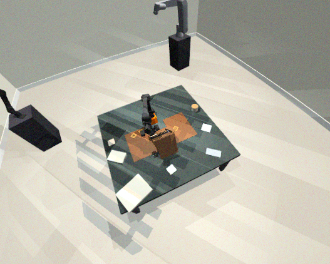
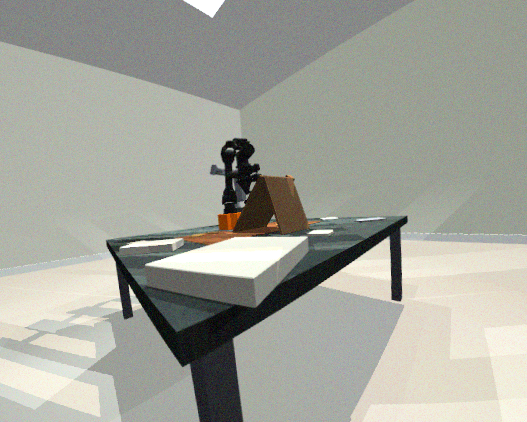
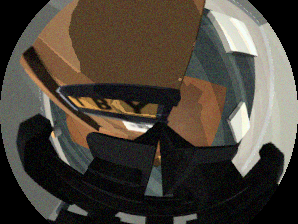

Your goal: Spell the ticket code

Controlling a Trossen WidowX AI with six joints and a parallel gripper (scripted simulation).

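Observation:
A brown tent-shaped board (image 1: 166,146) (image 2: 278,206) (image 3: 133,30) stands on an orange mat (image 1: 184,129) in the middle of the dark table (image 1: 192,162). The dark letter rail (image 1: 160,134) (image 3: 120,92) runs along the board's top edge; light-coloured pieces show inside it in the wrist view, their letters partly readable. My gripper (image 1: 149,130) (image 3: 160,125) is shut with nothing visible between its fingers, its tips right at the rail. Three small square tiles (image 1: 133,135) (image 1: 176,127) lie flat on the mat, two to the left of the board and one to the right. In the exterior view the board hides my fingers.
White cards lie around the board (image 1: 206,127) (image 1: 213,152) (image 1: 171,169) (image 1: 111,141). A flat white slab (image 1: 116,156) (image 2: 152,245) lies near the table's left edge and a large white box (image 1: 133,192) (image 2: 232,267) sits near its front corner. A tan cylinder (image 1: 194,107) stands at the back.

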